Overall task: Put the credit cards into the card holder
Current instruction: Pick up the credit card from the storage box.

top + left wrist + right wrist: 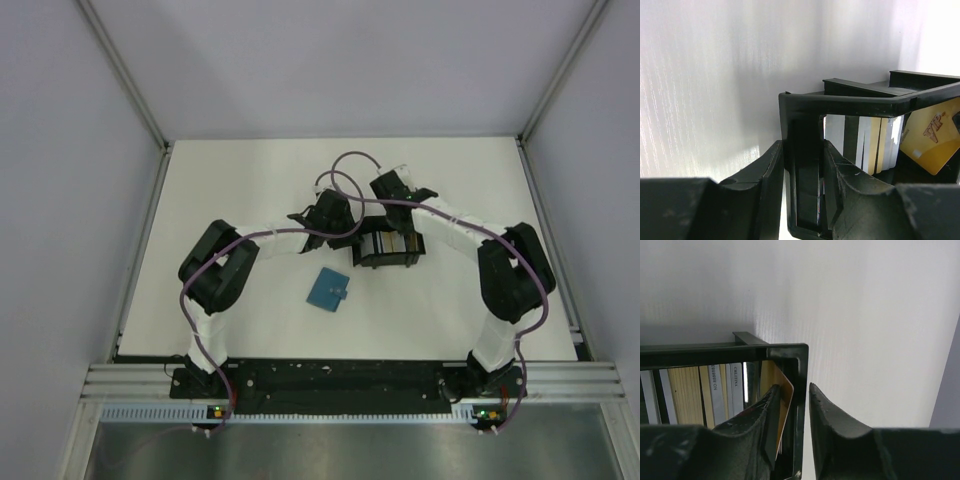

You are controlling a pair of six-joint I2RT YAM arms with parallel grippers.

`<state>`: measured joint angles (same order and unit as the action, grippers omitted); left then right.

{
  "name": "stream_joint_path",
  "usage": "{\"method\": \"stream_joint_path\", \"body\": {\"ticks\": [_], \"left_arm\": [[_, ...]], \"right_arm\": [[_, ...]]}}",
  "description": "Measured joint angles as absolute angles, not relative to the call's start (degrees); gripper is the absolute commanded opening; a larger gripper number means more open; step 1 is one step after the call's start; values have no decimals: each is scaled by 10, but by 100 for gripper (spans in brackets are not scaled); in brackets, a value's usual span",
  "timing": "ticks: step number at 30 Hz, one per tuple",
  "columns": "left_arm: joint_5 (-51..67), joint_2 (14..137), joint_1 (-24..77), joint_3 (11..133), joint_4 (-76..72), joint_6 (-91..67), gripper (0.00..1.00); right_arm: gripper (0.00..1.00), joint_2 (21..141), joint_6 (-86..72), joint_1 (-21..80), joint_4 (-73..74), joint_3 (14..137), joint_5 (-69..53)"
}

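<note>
The left gripper (802, 149) is squeezing the wall of the black tray (855, 104). The right gripper (793, 390) is sitting around the other wall and an orange card (785, 385), but I cannot tell if it is pinching. It should be catching only the card, not the wall too. The credit cards (715, 390) are standing in the tray. The card holder (328, 288) is lying near it on the table (230, 180).

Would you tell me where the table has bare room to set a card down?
The table is bare along its far edge, and in the near strip between the wallet and the arm bases. It is crowded around the tray, where the left claw and right claw meet.
</note>
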<state>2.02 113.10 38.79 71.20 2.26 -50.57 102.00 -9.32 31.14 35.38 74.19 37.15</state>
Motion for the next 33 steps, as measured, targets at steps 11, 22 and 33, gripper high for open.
{"method": "stream_joint_path", "body": {"ticks": [11,22,33], "left_arm": [[21,1131,388,712,23,-505,0],[21,1131,388,712,22,-502,0],[40,1130,385,707,16,-494,0]], "right_arm": [[0,1003,-107,312,349,735,357],[0,1001,-105,313,350,730,319],[0,1002,-116,313,350,728,253]]}}
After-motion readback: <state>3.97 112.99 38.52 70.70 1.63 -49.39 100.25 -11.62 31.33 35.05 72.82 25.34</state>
